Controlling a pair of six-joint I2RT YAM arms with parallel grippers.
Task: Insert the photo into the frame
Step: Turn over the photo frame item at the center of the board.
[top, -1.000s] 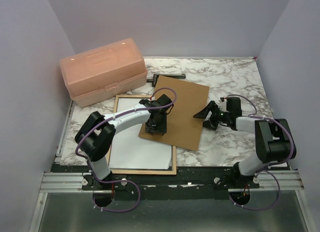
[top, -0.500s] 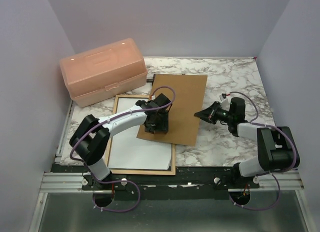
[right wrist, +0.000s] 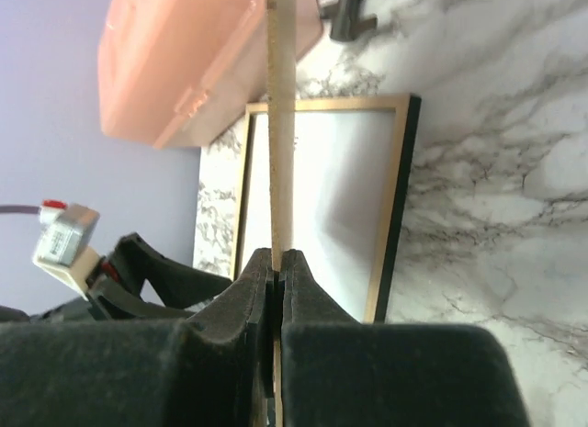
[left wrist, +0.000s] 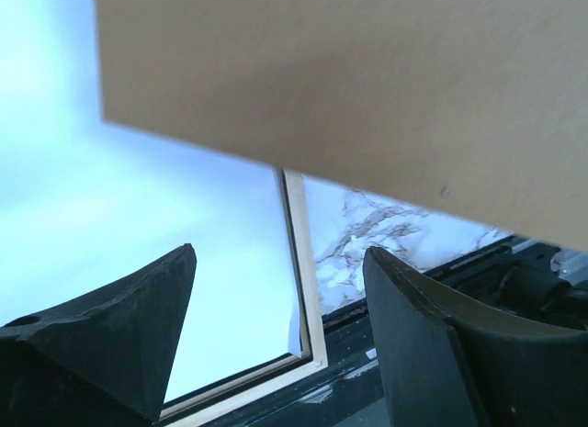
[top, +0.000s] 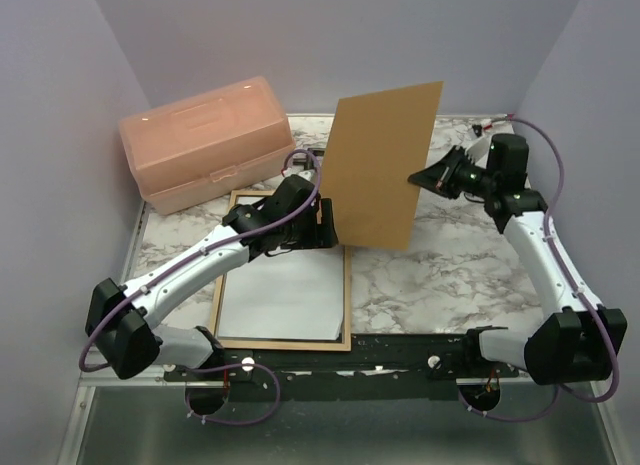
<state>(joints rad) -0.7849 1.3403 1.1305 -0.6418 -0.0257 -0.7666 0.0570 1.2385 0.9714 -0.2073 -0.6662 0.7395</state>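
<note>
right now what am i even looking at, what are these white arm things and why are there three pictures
These are two robot arms bolted at the near edge of a marble table. The wide picture comes from a fixed camera above and behind them. The other two come from a small camera on each wrist, so the dark shapes in those are that arm's own fingers.

On the table are a pink plastic box and a wooden frame. What looks like the photo lies in the frame, white back up.

The right gripper is shut on the edge of a brown backing board and holds it off the table, at a slant. The left gripper is open and empty, beside the board and above the frame.
</note>
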